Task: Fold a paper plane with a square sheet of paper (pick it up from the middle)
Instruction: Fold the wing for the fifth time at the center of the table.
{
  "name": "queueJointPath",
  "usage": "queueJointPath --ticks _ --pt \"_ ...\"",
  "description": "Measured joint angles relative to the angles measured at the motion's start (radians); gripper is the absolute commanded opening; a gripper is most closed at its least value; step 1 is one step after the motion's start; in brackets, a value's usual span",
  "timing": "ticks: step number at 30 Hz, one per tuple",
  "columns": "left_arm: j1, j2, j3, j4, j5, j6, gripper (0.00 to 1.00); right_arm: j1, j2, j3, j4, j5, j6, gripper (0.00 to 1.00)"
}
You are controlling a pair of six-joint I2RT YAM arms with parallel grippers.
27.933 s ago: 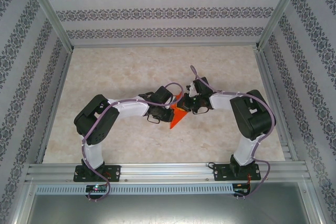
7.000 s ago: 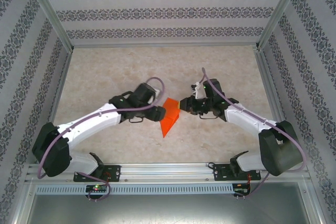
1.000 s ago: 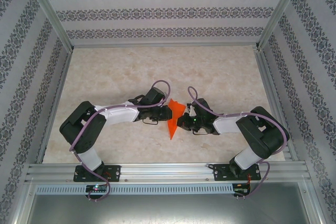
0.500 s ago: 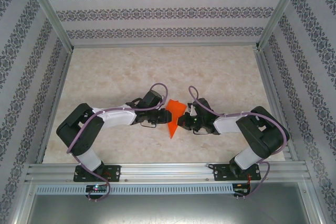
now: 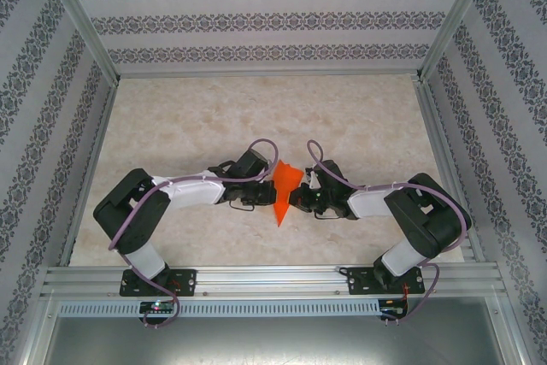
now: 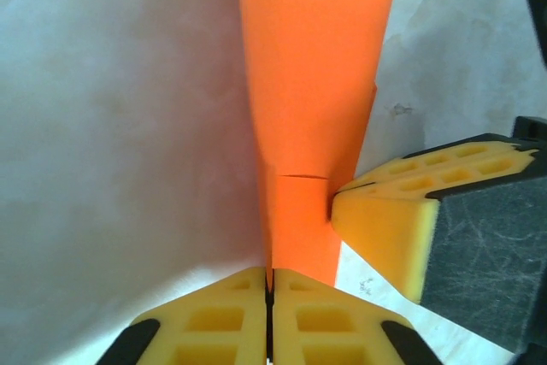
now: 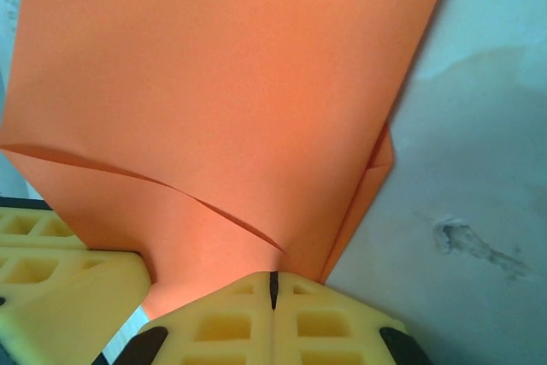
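The orange paper (image 5: 282,189) is a narrow folded wedge tapering to 1 sharp point. The left gripper (image 6: 269,290) and right gripper (image 7: 273,290) each pinch it, jaws pressed together.

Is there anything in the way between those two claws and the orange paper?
Nothing visible stands between them. The left gripper and the right gripper are each shut on the orange paper, pinching it from opposite sides, with their fingertips close together.
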Motion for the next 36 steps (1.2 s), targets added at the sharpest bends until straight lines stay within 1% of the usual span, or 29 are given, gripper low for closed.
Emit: queueJointPath --ticks 8,12,36 --pt "-0.026 0.045 0.072 -0.093 -0.066 0.044 0.07 0.000 0.000 -0.004 0.009 -0.001 0.003 0.00" --pt "-0.038 0.072 0.095 -0.106 -0.074 0.048 0.07 0.000 0.001 -0.009 0.019 -0.001 0.007 0.00" --pt "-0.046 0.092 0.117 -0.048 0.042 0.030 0.09 -0.006 0.005 -0.027 0.064 -0.013 0.022 0.00"
